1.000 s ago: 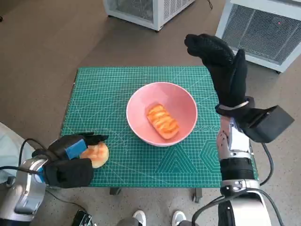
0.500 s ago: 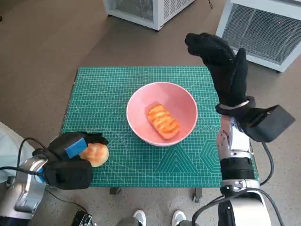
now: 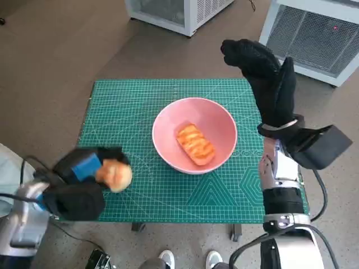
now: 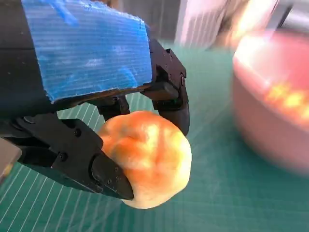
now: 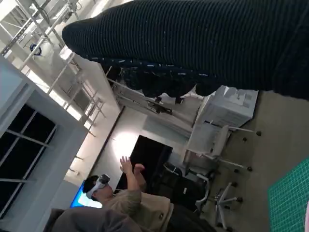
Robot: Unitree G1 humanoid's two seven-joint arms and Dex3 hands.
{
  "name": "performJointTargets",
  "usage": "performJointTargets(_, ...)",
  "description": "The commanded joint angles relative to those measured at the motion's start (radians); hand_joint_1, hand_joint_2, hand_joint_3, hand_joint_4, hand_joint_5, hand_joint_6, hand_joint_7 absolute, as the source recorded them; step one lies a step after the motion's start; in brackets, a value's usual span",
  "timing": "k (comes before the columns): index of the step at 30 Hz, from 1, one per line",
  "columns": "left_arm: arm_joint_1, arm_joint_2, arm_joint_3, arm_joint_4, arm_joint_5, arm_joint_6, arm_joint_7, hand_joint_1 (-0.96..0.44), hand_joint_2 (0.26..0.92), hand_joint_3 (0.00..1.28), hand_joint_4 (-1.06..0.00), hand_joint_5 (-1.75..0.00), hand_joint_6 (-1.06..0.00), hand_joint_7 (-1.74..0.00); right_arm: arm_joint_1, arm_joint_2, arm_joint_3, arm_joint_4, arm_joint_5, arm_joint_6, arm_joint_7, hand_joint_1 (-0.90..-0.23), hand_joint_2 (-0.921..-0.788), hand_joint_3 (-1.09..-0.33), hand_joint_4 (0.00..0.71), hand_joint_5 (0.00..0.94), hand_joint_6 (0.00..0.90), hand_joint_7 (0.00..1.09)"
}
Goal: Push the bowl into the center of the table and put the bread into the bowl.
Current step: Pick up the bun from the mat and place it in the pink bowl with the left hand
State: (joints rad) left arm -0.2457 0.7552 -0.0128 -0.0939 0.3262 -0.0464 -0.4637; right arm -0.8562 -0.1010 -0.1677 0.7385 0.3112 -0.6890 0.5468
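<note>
A pink bowl (image 3: 216, 126) stands near the middle of the green mat, with a glazed oblong bread (image 3: 194, 143) lying inside it. My left hand (image 3: 78, 182) hovers over the mat's near left part and grips a round golden bun (image 3: 115, 175); the left wrist view shows the bun (image 4: 147, 159) pinched between the black fingers (image 4: 108, 176), with the bowl (image 4: 270, 121) blurred beyond. My right hand (image 3: 263, 75) is raised upright beside the bowl's far right side, fingers spread, holding nothing.
The green cutting mat (image 3: 123, 106) covers the small table. White perforated cabinets (image 3: 314, 33) stand on the floor beyond. Shoes (image 3: 188, 259) show at the table's near edge. In the right wrist view a person (image 5: 120, 203) wearing a headset raises both hands.
My left hand has lifted the bun off the mat and shifted slightly toward the bowl. The right hand and the bowl have stayed put.
</note>
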Motion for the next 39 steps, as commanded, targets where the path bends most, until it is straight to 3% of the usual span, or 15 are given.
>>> performJointTargets(1, -0.097, -0.041, 0.031, -0.068, -0.042, 0.039, 0.015, 0.00, 0.920, 0.05, -0.76, -1.08, -0.60, -1.20, 0.009, -0.002, -0.003, 0.011, -0.001, 0.006, 0.004, -0.629, -0.921, -0.754, 0.216, 0.002, 0.036, 0.55)
performJointTargets(12, -0.339, -0.174, -0.061, -0.019, 0.020, -0.004, 0.107, 0.00, 0.920, 0.03, -0.77, -1.06, -0.63, -1.18, 0.015, -0.006, -0.008, 0.005, 0.002, 0.009, 0.006, -0.631, -0.921, -0.750, 0.218, 0.003, 0.038, 0.55)
performJointTargets(23, -0.567, -0.297, -0.210, 0.222, 0.077, -0.058, 0.095, 0.00, 0.920, 0.03, -0.78, -1.08, -0.62, -1.15, 0.027, -0.010, -0.013, -0.001, 0.004, 0.006, 0.004, -0.639, -0.921, -0.746, 0.219, 0.003, 0.042, 0.56)
performJointTargets(33, -0.656, -0.383, -0.280, 0.456, 0.102, -0.134, 0.130, 0.00, 0.920, 0.04, -0.76, -1.16, -0.64, -1.07, 0.042, -0.016, -0.021, -0.023, 0.005, 0.015, -0.004, -0.643, -0.921, -0.740, 0.222, 0.004, 0.047, 0.55)
performJointTargets(39, -0.666, -0.421, -0.303, 0.530, 0.111, -0.130, 0.124, 0.00, 0.920, 0.07, -0.71, -1.19, -0.61, -1.13, 0.055, -0.016, -0.025, -0.040, 0.004, 0.020, -0.009, -0.658, -0.921, -0.728, 0.226, 0.005, 0.054, 0.55)
